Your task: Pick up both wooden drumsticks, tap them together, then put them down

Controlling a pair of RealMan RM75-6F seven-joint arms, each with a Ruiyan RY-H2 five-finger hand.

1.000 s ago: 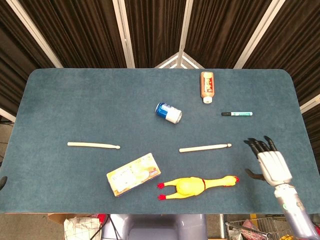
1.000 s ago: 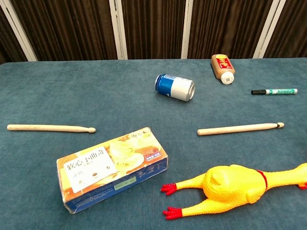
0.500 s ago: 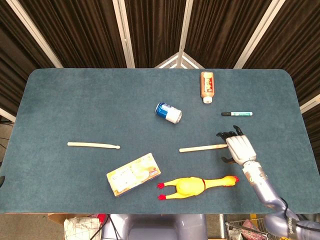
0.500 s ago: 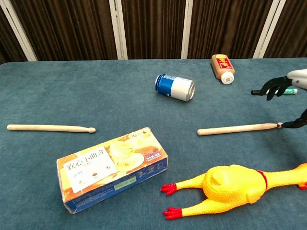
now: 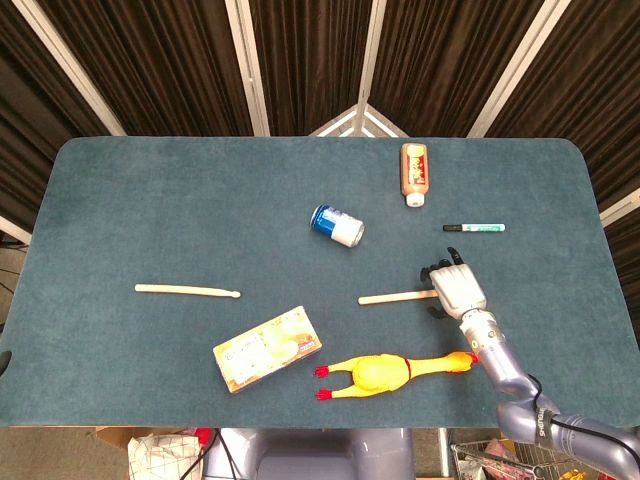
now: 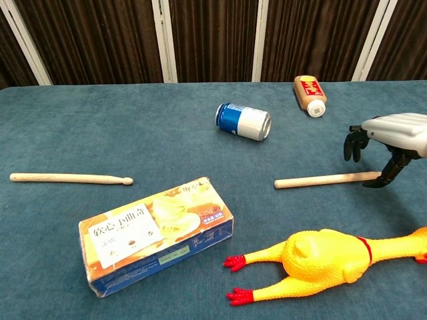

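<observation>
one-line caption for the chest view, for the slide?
Right hand poised open over the tip end of the right drumstick; left drumstick untouched.

Can point(image 5: 337, 225), bottle point(image 5: 414, 172), marker point(image 5: 474, 228), box point(image 5: 267, 348), chicken point(image 5: 395, 371)

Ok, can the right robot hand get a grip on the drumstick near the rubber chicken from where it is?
Probably yes. The right robot hand hangs open over the tip end of the right drumstick, fingers pointing down either side. Nothing lies between them; the rubber chicken sits nearer the robot, clear of it.
</observation>
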